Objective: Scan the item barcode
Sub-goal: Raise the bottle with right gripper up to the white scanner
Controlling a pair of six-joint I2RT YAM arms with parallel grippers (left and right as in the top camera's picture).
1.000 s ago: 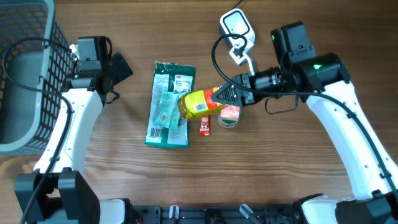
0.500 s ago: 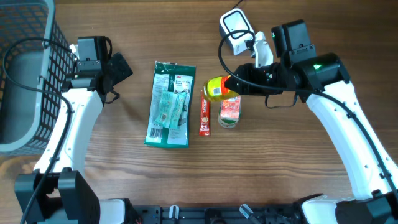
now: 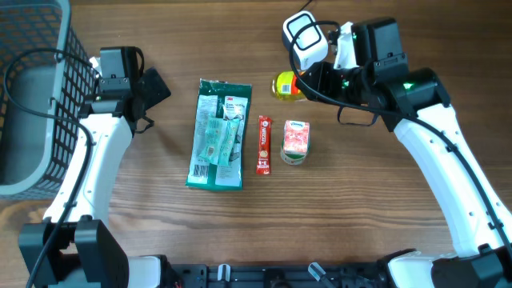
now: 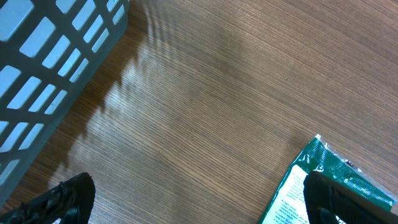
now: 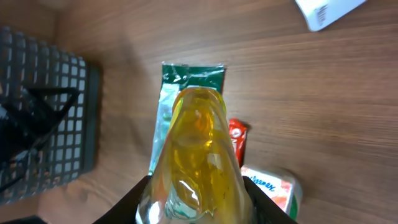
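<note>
Two arms show from overhead, and you can see the right gripper [image 3: 310, 83] pinching the yellow bottle [image 3: 286, 85] by one end at the far side of the table [image 3: 360, 224], just near of the white scanner [image 3: 304, 34]; whether bottle and scanner touch you cannot tell from here. Your left gripper [image 3: 154, 86] sits at the far left with its jaws spread wide and nothing between them, beside the grey basket [image 3: 36, 104]. Between the arms three things lie in a row: the green packet [image 3: 218, 134] on the left, the thin red sachet [image 3: 263, 145] just right of it, and the small red-and-white tub [image 3: 295, 142] right of that, all apart from the bottle. On your left wrist view the two black fingertips [image 4: 62, 199] stand at the lower corners, wide apart, with only bare wood between them; the basket's wall fills the upper left, and a corner of the green packet lies close by the right-hand tip. On your right wrist view the bottle fills the middle, clamped between the dark fingers [image 5: 142, 202] at the lower edge, with the packet, sachet and tub on the wood beyond it, the basket at the left and a corner of the scanner at the upper right
</note>
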